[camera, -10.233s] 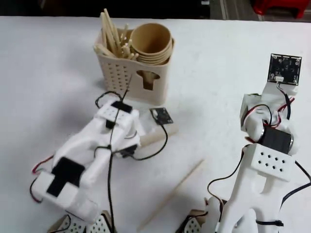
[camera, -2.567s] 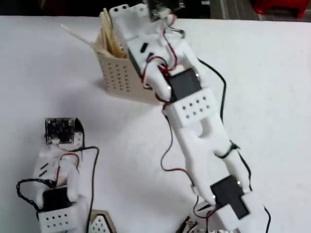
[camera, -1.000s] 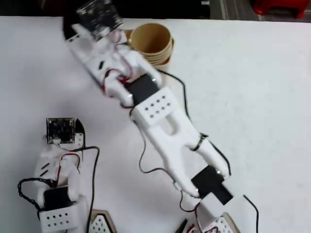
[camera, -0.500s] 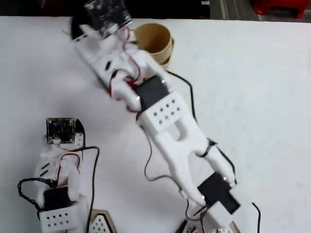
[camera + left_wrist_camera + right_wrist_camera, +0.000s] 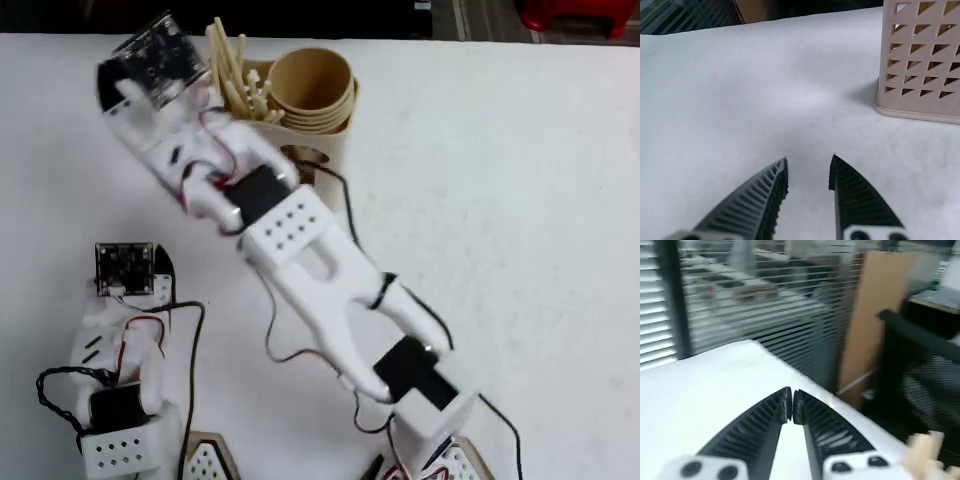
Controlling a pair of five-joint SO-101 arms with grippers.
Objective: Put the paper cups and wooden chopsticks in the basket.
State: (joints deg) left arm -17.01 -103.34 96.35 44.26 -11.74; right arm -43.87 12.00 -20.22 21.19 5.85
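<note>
The perforated cream basket (image 5: 322,160) stands at the table's far side, holding a stack of paper cups (image 5: 311,86) and several wooden chopsticks (image 5: 234,68). My right arm (image 5: 272,216) stretches diagonally across the table, its wrist just left of the basket. My right gripper (image 5: 791,404) is shut with nothing in it, and chopstick ends (image 5: 926,446) show beside it. My left arm (image 5: 120,345) is folded at the near left. My left gripper (image 5: 809,162) hangs open over bare table, with the basket (image 5: 921,60) a short way off.
The white table (image 5: 520,200) has free room to the right of the basket and along the near middle. Window blinds (image 5: 740,300) and a brown board (image 5: 875,315) lie beyond the far edge. Loose cables trail from both arms.
My right arm's wrist has swung left off the basket, uncovering the chopsticks. The chopstick that lay on the near table earlier is gone from there. The left arm has kept still lately.
</note>
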